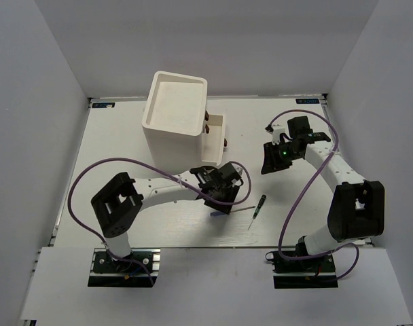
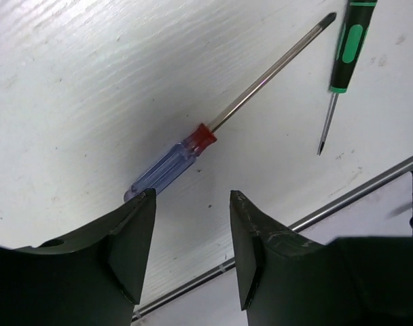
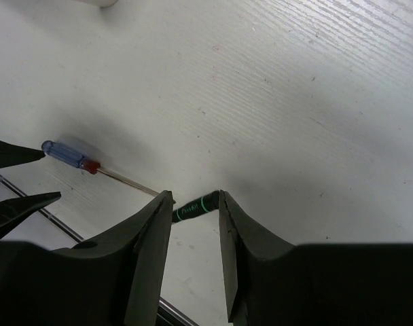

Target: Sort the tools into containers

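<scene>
Left gripper (image 2: 193,198) gapes wide, empty, blue-handled screwdriver (image 2: 167,168) just ahead of its fingertips; right gripper (image 3: 195,196) stands narrowly parted, empty, green-black screwdriver (image 3: 193,208) beyond its tips

A white table (image 1: 118,142) with a fine wood grain fills the middle of the top view, closed in by plain pale walls (image 1: 30,102) at 9, 12 and 3 o'clock. A small blue sticker (image 1: 103,105) sits at the table's 11 o'clock corner and a second sticker (image 1: 308,101) at its 1 o'clock corner, both too small to read. A thin metal strip (image 2: 356,192) runs along the table's 6 o'clock edge, and just beyond it lies a plain white ledge (image 1: 213,285).
</scene>
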